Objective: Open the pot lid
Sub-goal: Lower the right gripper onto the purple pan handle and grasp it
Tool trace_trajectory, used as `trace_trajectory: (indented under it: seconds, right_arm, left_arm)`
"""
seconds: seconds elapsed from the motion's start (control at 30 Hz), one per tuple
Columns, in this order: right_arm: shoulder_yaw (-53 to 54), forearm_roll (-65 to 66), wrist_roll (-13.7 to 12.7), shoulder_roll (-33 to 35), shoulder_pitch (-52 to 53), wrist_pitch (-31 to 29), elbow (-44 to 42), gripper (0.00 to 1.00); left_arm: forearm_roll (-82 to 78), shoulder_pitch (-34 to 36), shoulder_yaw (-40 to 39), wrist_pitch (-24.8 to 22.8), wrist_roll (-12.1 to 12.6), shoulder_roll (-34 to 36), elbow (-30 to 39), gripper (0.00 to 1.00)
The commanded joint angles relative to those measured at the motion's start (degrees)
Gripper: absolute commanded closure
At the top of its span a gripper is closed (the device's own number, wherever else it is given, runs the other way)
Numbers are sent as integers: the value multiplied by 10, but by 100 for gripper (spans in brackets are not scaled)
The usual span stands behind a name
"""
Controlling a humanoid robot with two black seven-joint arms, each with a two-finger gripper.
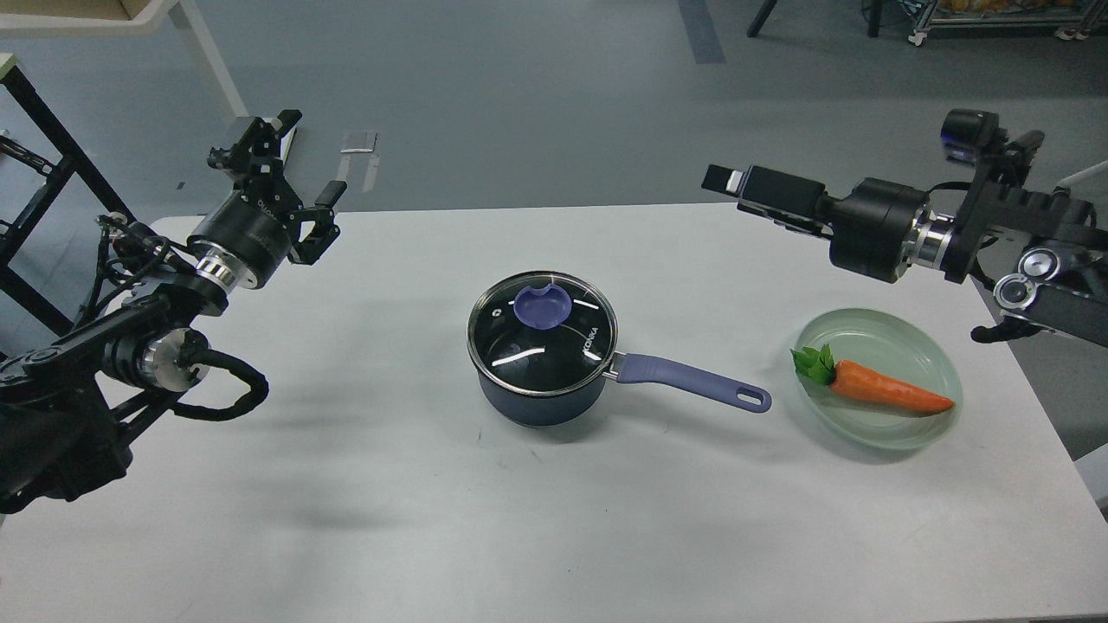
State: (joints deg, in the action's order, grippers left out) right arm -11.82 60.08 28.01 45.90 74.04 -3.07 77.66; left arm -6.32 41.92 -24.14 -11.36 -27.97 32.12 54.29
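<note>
A dark blue pot (541,394) stands in the middle of the white table (389,484), its purple handle (692,381) pointing right. The glass lid (543,333) with a purple knob (543,305) sits shut on the pot. My left gripper (290,166) is open and empty, raised over the table's far left corner, well left of the pot. My right gripper (736,184) hangs above the table's far edge, up and right of the pot, pointing left. It is seen side-on, so its fingers cannot be told apart. Nothing shows in it.
A pale green plate (935,363) with an orange carrot (874,387) lies right of the pot handle. A black frame (52,164) stands past the table's left edge. A chair base (1060,195) is at the far right on the floor.
</note>
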Motion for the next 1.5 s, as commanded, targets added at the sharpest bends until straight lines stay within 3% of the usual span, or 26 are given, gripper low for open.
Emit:
trace_trajectory:
  seconds: [0.0,0.2,0.5,0.7,0.87,1.0,1.47]
  right_arm:
    - [-67,126,0,-3,43,10,22,0]
    - [-136,278,0,-37,49,16,19,0]
    - [-195,291,0,-109,44,63,-32,2]
    - [-210,292,0,-134,44,67,-47,9]
    - [-218,304,0,-134,44,67,-51,27]
    - [-218,318,0,-131,45,69,-56,53]
    - [-220,325,0,-131,44,78,-73,68]
  left_arm:
    - [-1,1,0,0,0,0,10,1]
    - [-2,0,1,1,0,4,23,1]
    - [-2,-2,1,6,0,11,42,1]
    - [-2,-3,1,8,0,10,43,1]
    - [-2,-3,0,9,0,6,44,1]
    - [-2,-3,0,9,0,3,44,1]
    - [-11,0,1,6,0,0,44,1]
